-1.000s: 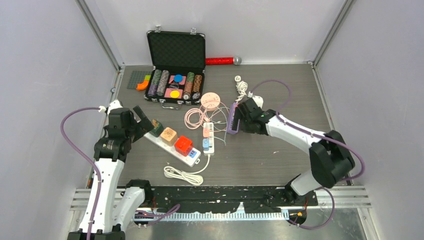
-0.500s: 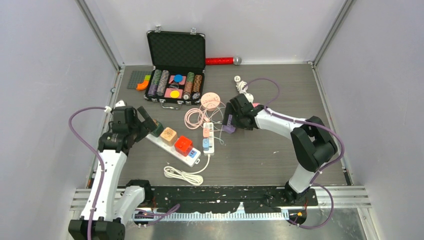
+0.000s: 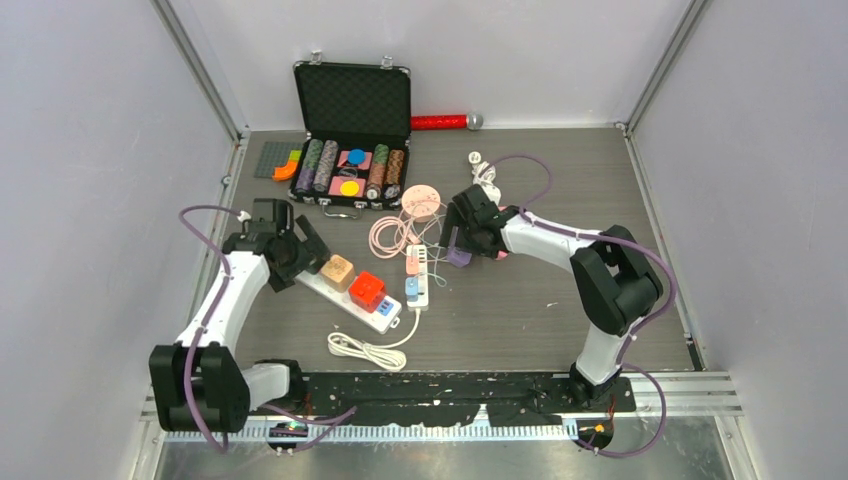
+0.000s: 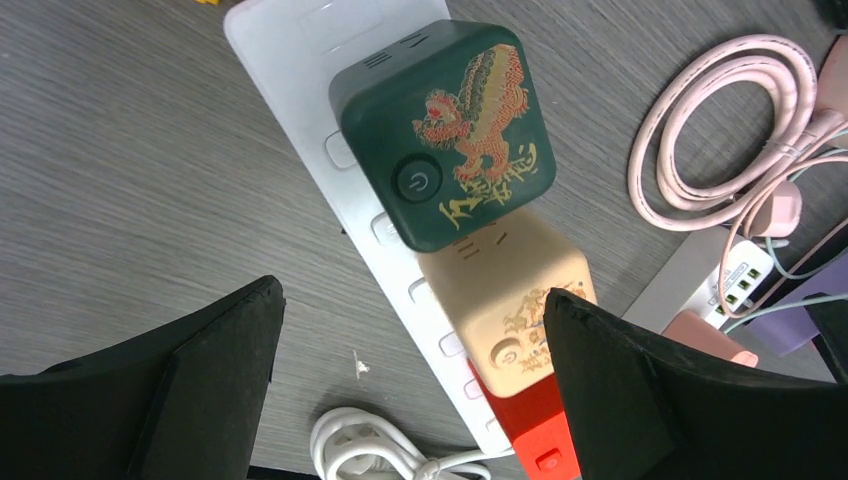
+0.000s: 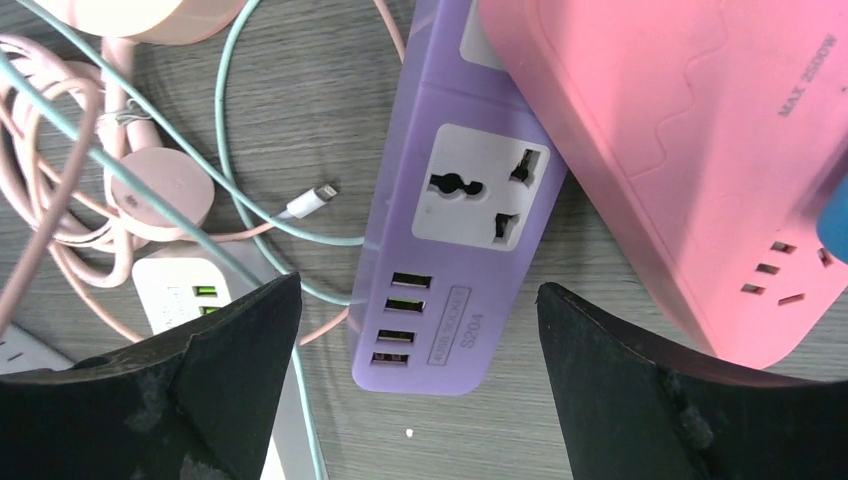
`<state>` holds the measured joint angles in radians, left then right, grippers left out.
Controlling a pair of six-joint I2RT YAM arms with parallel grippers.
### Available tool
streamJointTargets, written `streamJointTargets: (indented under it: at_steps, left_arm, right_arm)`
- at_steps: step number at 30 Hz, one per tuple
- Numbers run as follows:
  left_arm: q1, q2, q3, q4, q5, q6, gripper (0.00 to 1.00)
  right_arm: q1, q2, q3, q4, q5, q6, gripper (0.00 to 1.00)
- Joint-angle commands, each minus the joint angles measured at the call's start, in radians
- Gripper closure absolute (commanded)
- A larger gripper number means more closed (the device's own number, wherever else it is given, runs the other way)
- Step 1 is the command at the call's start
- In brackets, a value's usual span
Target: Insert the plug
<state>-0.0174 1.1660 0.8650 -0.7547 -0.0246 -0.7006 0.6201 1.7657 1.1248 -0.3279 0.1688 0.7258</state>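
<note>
Top external view places the left gripper (image 3: pixel 300 248) at centre left, over the upper-left end of the white power strip (image 3: pixel 325 291), jaws spread wide and empty. Left wrist view shows the green cube adapter (image 4: pixel 440 130), tan cube adapter (image 4: pixel 500 290) and red cube adapter (image 4: pixel 530 432) seated in a row on that strip. Right of centre, the right gripper (image 3: pixel 455 240) hangs with jaws wide and empty over the purple power strip (image 5: pixel 450 250), which the pink power strip (image 5: pixel 680 150) overlaps. The white plug (image 3: pixel 477 158) lies just above the right wrist in the frame, ungripped.
</note>
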Motion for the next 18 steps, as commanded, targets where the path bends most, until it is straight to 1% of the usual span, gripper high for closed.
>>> streamJointTargets:
  at_steps: [1, 5, 7, 9, 12, 15, 18]
  left_arm:
    - [0.007, 0.052, 0.045, 0.066, 0.059, 0.004, 0.01]
    - [0.006, 0.086, 0.07, 0.079, 0.079, 0.016, 0.01]
    - [0.007, 0.109, 0.07, 0.081, 0.082, 0.014, 0.01]
    - [0.006, 0.152, 0.063, 0.085, 0.098, 0.005, 0.01]
    - [0.006, 0.216, 0.07, 0.087, 0.11, 0.002, 0.01]
    - [0.007, 0.275, 0.097, 0.063, 0.09, 0.019, 0.01]
    - [0.007, 0.315, 0.114, 0.036, 0.06, 0.039, 0.01]
  right_arm:
    - [0.007, 0.01, 0.066, -0.075, 0.069, -0.003, 0.09]
    - [0.008, -0.04, 0.075, -0.082, 0.104, -0.058, 0.1]
    - [0.007, -0.031, 0.097, -0.108, 0.108, -0.077, 0.08]
    - [0.007, -0.006, 0.112, -0.125, 0.089, -0.078, 0.08]
    - [0.007, 0.022, 0.091, -0.113, 0.055, -0.067, 0.08]
    - [-0.002, 0.024, 0.062, -0.101, 0.051, -0.064, 0.08]
    - [-0.022, 0.026, 0.038, -0.071, 0.014, -0.059, 0.08]
